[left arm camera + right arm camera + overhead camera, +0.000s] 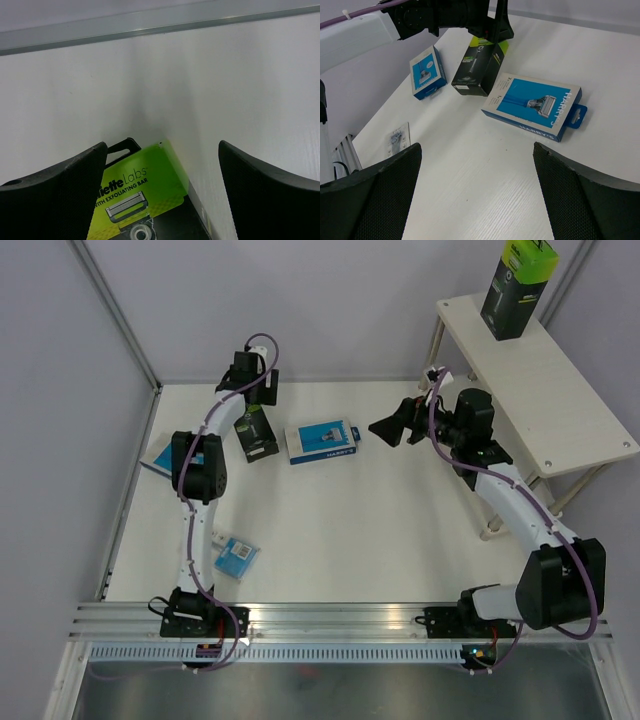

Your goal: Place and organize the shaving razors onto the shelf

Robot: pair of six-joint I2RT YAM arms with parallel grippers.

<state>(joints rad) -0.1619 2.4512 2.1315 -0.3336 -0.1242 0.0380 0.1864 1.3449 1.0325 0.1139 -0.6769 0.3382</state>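
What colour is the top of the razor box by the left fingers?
Lime green, on a black box; best in left wrist view.

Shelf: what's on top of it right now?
One black box with a lime-green top stands at the far end of the shelf, on its top board; nothing else is on that board. The lower tier is hidden beneath it, so its contents cannot be seen.

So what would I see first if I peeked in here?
Probably the black box with the lime-green top standing alone on the shelf at the far right. Next, the left end effector, open, hovering over a matching box lying on the white table, with a blue-and-white box beside it.
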